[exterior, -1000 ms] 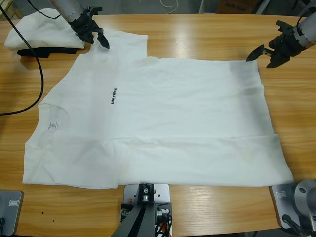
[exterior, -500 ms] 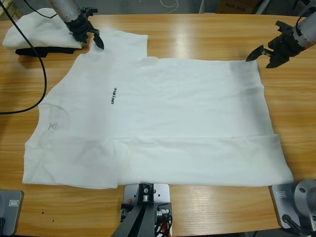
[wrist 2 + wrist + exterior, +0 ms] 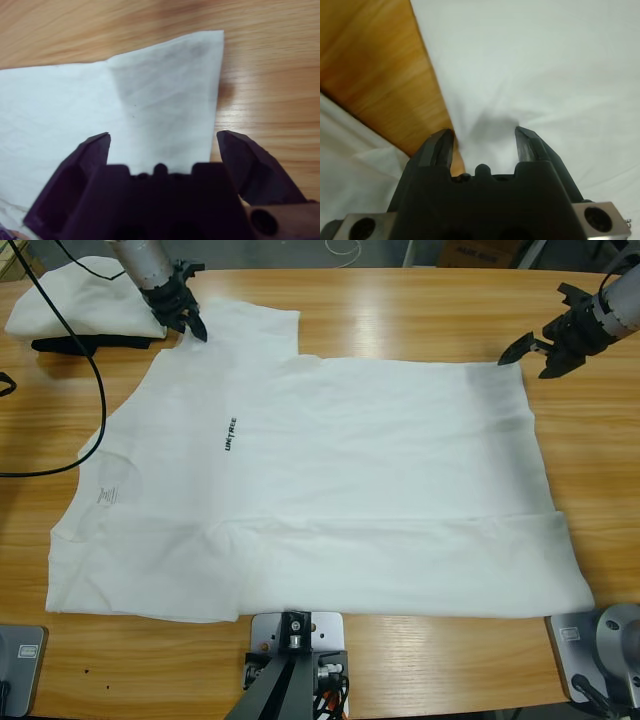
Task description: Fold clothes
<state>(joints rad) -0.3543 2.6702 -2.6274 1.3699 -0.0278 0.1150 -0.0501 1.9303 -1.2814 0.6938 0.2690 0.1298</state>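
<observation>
Fingers [image 3: 190, 324] spread over T-shirt [image 3: 350, 480]

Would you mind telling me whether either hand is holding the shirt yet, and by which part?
Neither yet. The left hand is open over the T-shirt's sleeve; the right hand is open at its hem corner.

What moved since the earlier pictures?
The left claw slid a little to the left over the T-shirt sleeve, its jaws closing in, and its black cable shifted. The right claw, shirt and folded pile stayed put.
</observation>
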